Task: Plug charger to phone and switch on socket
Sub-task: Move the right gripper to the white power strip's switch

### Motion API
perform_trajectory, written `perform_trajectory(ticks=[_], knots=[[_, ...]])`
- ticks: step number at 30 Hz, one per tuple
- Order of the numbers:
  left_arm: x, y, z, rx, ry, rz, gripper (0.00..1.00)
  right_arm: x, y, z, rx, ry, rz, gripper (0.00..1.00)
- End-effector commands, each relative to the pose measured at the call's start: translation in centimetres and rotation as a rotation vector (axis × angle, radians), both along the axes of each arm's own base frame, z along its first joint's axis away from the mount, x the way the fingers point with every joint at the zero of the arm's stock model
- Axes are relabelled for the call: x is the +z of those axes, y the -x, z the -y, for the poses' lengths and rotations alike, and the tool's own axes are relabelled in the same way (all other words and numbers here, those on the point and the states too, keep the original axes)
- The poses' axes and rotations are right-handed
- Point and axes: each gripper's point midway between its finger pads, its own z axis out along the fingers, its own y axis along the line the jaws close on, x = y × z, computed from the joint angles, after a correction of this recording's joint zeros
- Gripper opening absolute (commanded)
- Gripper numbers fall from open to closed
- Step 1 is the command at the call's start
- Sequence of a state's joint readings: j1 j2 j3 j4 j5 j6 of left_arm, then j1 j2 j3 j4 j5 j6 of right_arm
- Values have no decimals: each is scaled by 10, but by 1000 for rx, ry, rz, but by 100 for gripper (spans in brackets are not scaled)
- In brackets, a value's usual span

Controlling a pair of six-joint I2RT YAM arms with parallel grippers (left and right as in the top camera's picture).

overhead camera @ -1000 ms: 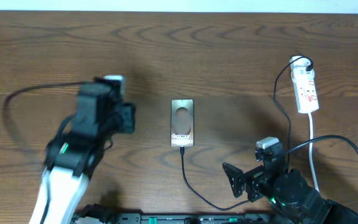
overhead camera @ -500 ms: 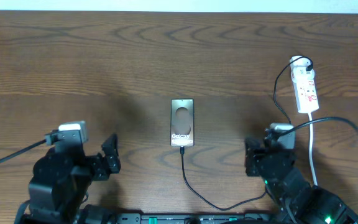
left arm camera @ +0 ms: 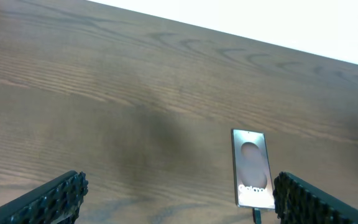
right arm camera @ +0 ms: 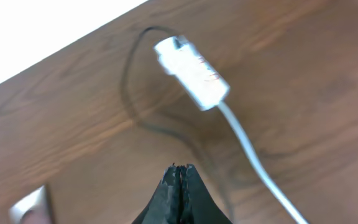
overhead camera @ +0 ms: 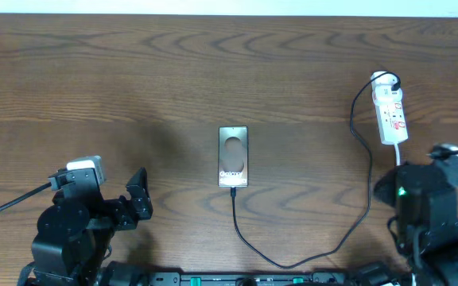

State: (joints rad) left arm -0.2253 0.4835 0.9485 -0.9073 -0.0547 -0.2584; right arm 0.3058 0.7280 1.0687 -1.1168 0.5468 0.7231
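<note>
Silver phone [overhead camera: 233, 156] lies flat, dark oval on its face, thin black charger [overhead camera: 249, 242] meeting its near edge. Left gripper [left arm camera: 179, 182] jaws spread; right gripper [right arm camera: 179, 177] jaws pressed together.

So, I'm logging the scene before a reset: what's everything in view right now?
phone: one, silver, middle of the table, lying flat
charger cable: one, black, from the phone's near edge looping right and up to the power strip
power strip: one, white with red marks, far right
lead: one, white, from the strip toward the right arm
table: one, brown wood
left gripper: black, open, empty, near left
right gripper: black, shut, empty, near right
</note>
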Motion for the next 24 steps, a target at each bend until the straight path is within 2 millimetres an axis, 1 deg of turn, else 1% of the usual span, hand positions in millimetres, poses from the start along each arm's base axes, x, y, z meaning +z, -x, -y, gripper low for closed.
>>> perform_trajectory(ticks=[1, 2, 5, 8, 9, 12, 15, 16, 18, 21, 24], knots=[[4, 0, 0, 6, 10, 12, 98, 7, 1, 22, -107, 5, -59, 1], [4, 0, 0, 6, 10, 12, 98, 7, 0, 26, -120, 5, -81, 1], [-1, 2, -1, 6, 5, -10, 98, 5, -12, 36, -126, 4, -152, 1], [-6, 5, -1, 6, 0, -33, 98, -5, -30, 39, -111, -70, -218, 1], [-6, 5, -2, 6, -1, -34, 98, -9, -36, 43, -120, -93, -242, 1], [-7, 6, -2, 6, -1, -36, 98, -30, -50, 67, -206, -144, -332, 1], [-7, 6, -2, 6, -1, -36, 98, -52, -58, 88, -273, -218, -396, 1], [-7, 6, -2, 6, -1, -36, 98, -65, -69, 96, -284, -288, -397, 1], [-7, 6, -2, 6, -1, -36, 98, -78, -82, 102, -279, -373, -390, 1], [-7, 6, -2, 6, -1, -36, 98, -102, -88, 106, -282, -494, -431, 1], [-7, 6, -2, 6, -1, -36, 98, -116, -96, 99, -248, -611, -447, 1]])
